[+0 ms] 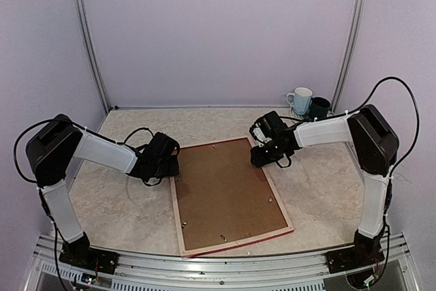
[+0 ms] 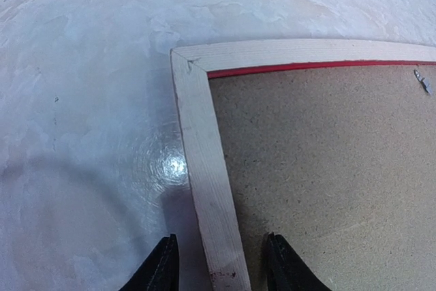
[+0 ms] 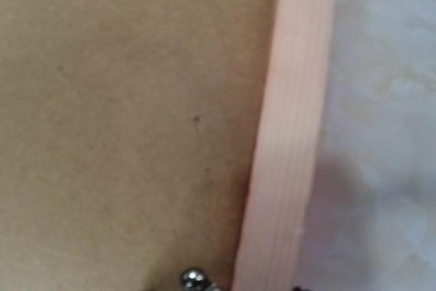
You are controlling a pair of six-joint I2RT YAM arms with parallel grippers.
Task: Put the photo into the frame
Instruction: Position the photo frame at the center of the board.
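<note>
Frame (image 2: pixel 204 155) lies flat on the table (image 1: pixel 320 182) with its back up, so its pale wood shows, with a thin red line along the inside edge. It sits in the middle of the table, between the two arms. A brown board (image 1: pixel 225 192) fills the inside of it, and a small metal clip (image 2: pixel 424 81) sits on the board near the far side. The left tool (image 2: pixel 221 270) is at the left side of the frame, near the far left corner. Its two black fingers (image 2: pixel 163 267) are spread, one on each side of the wood bar, with a gap on both sides. The right tool (image 1: pixel 262 155) is at the right side of the frame, near the far right corner, and it is spread, not pinching. A white mug (image 1: pixel 300 100) and a dark green mug (image 1: pixel 319 107) stand side by side at the back right of the table.
</note>
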